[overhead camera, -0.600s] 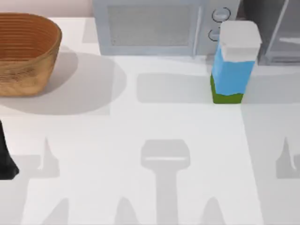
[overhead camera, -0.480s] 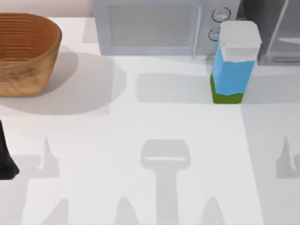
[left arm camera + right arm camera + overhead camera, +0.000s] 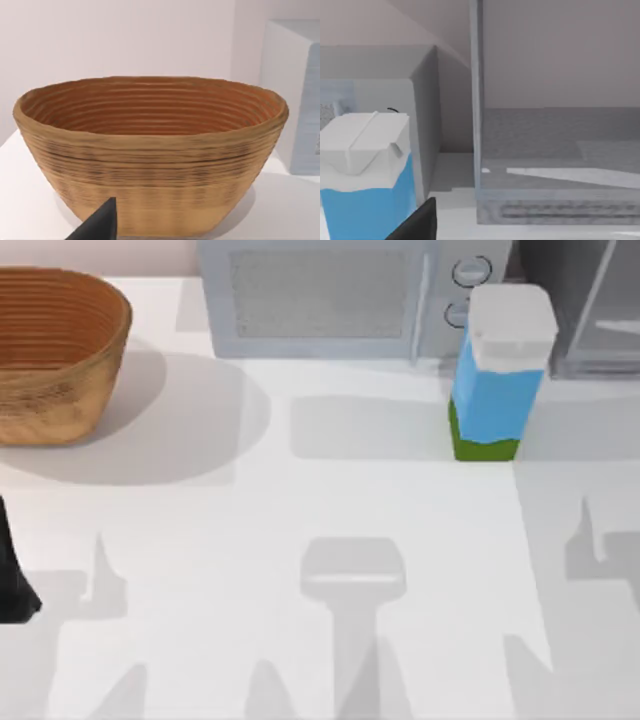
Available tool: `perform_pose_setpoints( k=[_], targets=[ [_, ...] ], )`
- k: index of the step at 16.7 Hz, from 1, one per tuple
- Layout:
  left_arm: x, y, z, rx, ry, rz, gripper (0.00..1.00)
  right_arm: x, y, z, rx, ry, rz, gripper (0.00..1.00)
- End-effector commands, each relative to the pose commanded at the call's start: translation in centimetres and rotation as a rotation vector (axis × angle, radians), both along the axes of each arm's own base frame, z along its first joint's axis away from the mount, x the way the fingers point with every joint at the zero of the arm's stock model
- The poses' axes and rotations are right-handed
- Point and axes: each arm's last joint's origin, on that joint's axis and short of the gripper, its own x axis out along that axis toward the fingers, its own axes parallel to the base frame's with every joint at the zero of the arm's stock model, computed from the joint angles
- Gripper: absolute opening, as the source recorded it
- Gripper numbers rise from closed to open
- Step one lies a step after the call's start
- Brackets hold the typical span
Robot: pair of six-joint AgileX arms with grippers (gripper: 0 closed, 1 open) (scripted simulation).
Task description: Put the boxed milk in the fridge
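The boxed milk, a carton with a white top, light-blue middle and green base band, stands upright on the table at the back right, just in front of the microwave's knobs. In the right wrist view the boxed milk is close by, with a dark tip of my right gripper at the picture's edge beside it, apart from it. The fridge is the dark grey cabinet at the back right corner. Its light grey frame and grey inside floor face the right wrist camera. My left gripper faces the basket, and my left arm is at the table's left edge.
A woven basket sits at the back left, and this basket is large in the left wrist view. The light-grey microwave stands at the back middle, between basket and fridge. Arm shadows lie on the white table.
The arm shadow at the table's right has shifted left and toward the back. The milk carton, basket and left arm have not moved.
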Motion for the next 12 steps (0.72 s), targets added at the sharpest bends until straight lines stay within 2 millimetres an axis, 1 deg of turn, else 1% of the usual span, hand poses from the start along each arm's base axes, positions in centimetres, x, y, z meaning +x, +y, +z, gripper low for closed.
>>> perform_pose_setpoints(
  k=[3, 5, 6, 7, 9, 12],
  targets=[
    [0.0, 0.0, 0.0, 0.000, 0.000, 0.000, 1.00, 3.2, 1.2, 1.6, 0.009, 0.030, -0.009, 1.00],
    [0.0, 0.0, 0.0, 0.000, 0.000, 0.000, 1.00, 6.0, 2.4, 1.9, 0.013, 0.057, -0.018, 1.00],
    [0.0, 0.0, 0.0, 0.000, 0.000, 0.000, 1.00, 7.6, 3.2, 1.8, 0.013, 0.072, -0.022, 1.00],
    [0.0, 0.0, 0.0, 0.000, 0.000, 0.000, 1.00, 9.1, 4.0, 1.4, 0.012, 0.087, -0.027, 1.00],
    [0.0, 0.0, 0.0, 0.000, 0.000, 0.000, 1.00, 12.2, 6.0, 0.0, 0.008, 0.118, -0.034, 1.00],
    [0.0, 0.0, 0.0, 0.000, 0.000, 0.000, 1.00, 15.9, 9.1, -3.5, -0.002, 0.159, -0.039, 1.00]
  ],
)
